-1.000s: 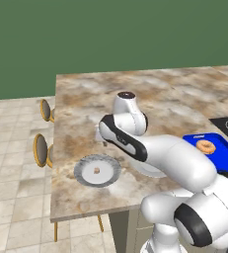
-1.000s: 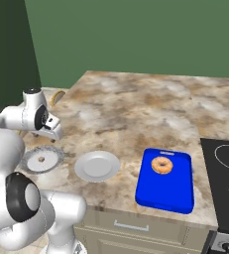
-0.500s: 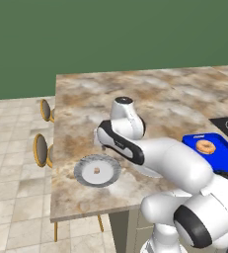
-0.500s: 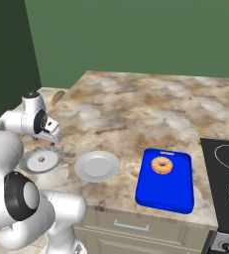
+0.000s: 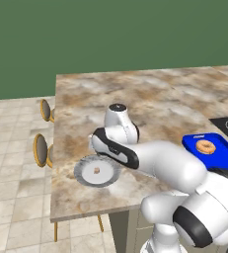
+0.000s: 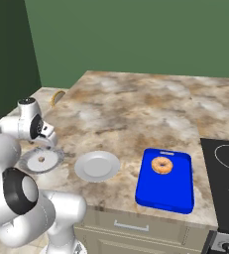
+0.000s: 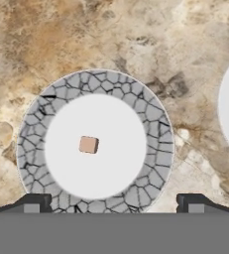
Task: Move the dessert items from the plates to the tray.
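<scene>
marble counter all over the hand view. left of centre sits the dark-rimmed plate (image 7: pixel 95 145), with the tiny brown morsel (image 7: pixel 88 144) in its white middle. the gripper (image 7: pixel 113 202) hangs above it, fingertips spread wide and empty at the bottom edge, so the morsel lies ahead, slightly left of midline. plain plate (image 6: pixel 97 166) is bare; donut (image 6: pixel 161 165) is on the blue tray (image 6: pixel 166 194), right side.

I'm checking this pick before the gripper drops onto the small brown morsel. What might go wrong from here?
The small brownish morsel is tiny against the wide-open gripper; the fingers may close past it or flick it off the dark-rimmed plate.

That plate sits near the marble counter's edge, so a nudge might push it toward the drop.

The carry to the blue tray passes over the plain white plate; a loose grip may drop the morsel there.
</scene>
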